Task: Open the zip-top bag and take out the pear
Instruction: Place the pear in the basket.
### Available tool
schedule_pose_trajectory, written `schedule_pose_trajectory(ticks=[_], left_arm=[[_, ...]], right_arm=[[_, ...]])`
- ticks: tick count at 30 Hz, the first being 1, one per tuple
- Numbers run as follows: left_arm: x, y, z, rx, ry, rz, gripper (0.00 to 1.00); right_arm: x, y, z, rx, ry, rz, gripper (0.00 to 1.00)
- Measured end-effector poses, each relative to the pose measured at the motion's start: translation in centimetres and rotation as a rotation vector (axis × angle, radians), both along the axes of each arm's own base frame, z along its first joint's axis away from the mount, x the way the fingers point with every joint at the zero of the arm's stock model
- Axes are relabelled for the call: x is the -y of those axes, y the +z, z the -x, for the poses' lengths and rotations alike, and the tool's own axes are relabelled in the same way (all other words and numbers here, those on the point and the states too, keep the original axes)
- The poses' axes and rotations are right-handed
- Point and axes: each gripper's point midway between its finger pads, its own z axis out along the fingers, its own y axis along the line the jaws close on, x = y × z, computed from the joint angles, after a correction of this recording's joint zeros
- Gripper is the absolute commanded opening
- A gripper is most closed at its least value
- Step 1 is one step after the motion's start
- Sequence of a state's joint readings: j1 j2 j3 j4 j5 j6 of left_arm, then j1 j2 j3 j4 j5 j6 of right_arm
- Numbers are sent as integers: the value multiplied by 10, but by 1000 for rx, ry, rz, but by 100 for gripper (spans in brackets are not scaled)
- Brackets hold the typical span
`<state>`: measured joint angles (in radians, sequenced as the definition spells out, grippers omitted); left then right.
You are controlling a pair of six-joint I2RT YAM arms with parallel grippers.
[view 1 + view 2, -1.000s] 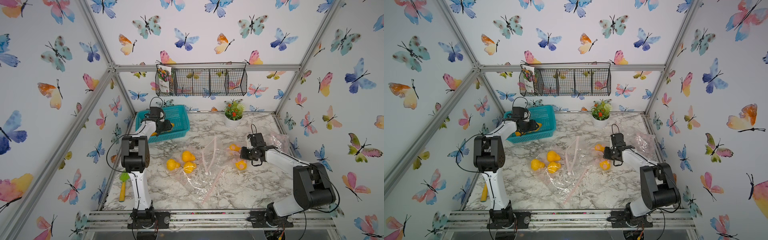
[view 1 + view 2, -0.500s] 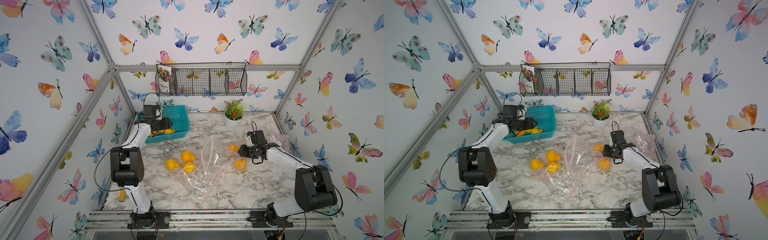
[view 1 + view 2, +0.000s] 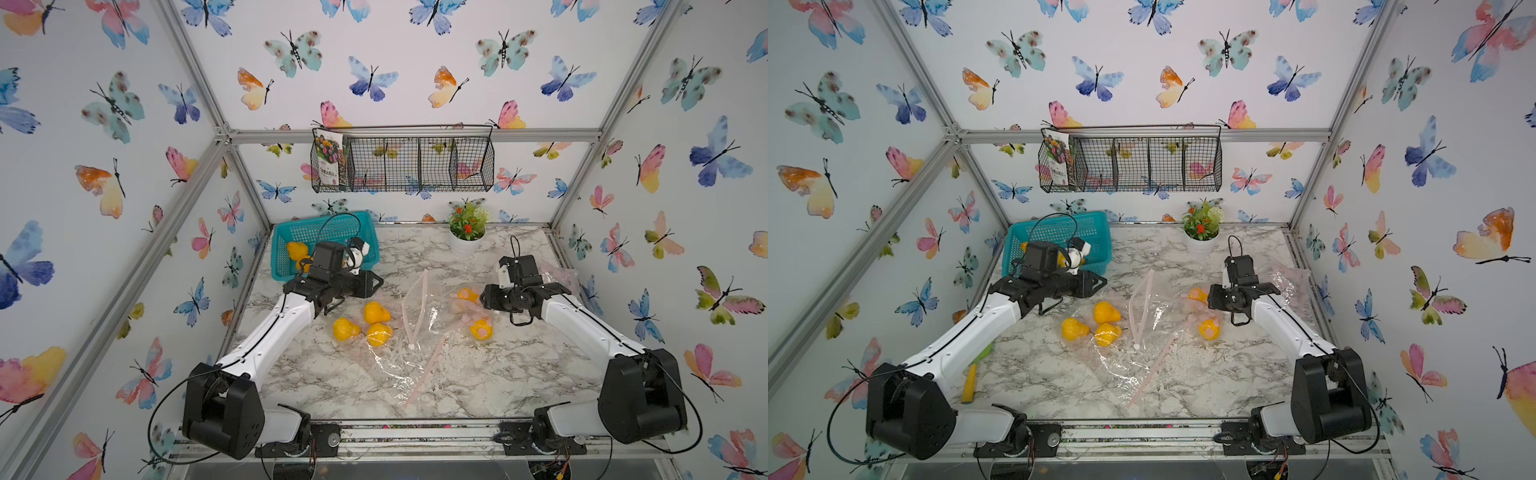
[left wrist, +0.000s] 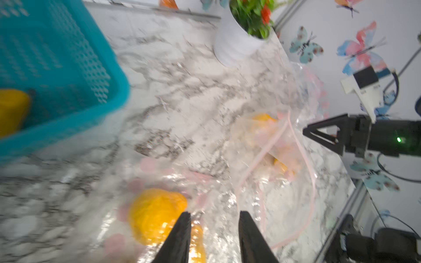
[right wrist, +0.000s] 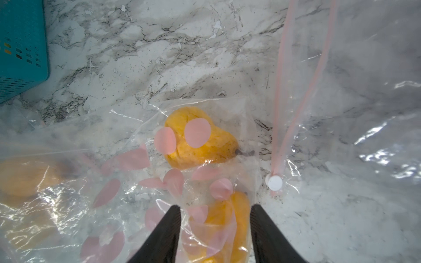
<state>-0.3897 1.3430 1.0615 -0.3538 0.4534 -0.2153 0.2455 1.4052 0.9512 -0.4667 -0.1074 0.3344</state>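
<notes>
Hovering right gripper (image 5: 214, 207), fingers apart, nothing clamped, above yellow pear (image 5: 205, 150) lying inside clear pink-dotted zip-top plastic bag (image 5: 134, 159). Left gripper (image 4: 214, 214) likewise apart, empty. Risk: pinching slippery film with fruit, dragging bag unopened.

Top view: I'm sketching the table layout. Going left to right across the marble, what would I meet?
Yellow-handled tool → three yellow pears → clear bag's pink zip strip → dotted bag holding two pears → crumpled plastic bag by the right wall.
</notes>
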Motion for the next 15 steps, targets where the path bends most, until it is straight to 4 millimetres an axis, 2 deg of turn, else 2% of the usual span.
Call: schedule_pose_trajectory(ticks=[1, 3, 7, 11, 15], left_arm=[[16, -8, 18, -24, -53, 4, 34], [35, -18, 38, -58, -112, 16, 33], [65, -29, 64, -102, -185, 43, 33], [91, -35, 72, -113, -223, 35, 32], [114, -48, 67, -119, -230, -3, 28]], right_arm=[[1, -1, 1, -4, 2, 4, 52], [1, -2, 3, -13, 3, 8, 52], [1, -3, 5, -21, 6, 6, 49], [0, -11, 11, -44, 4, -2, 51], [8, -19, 24, -58, -19, 15, 51]])
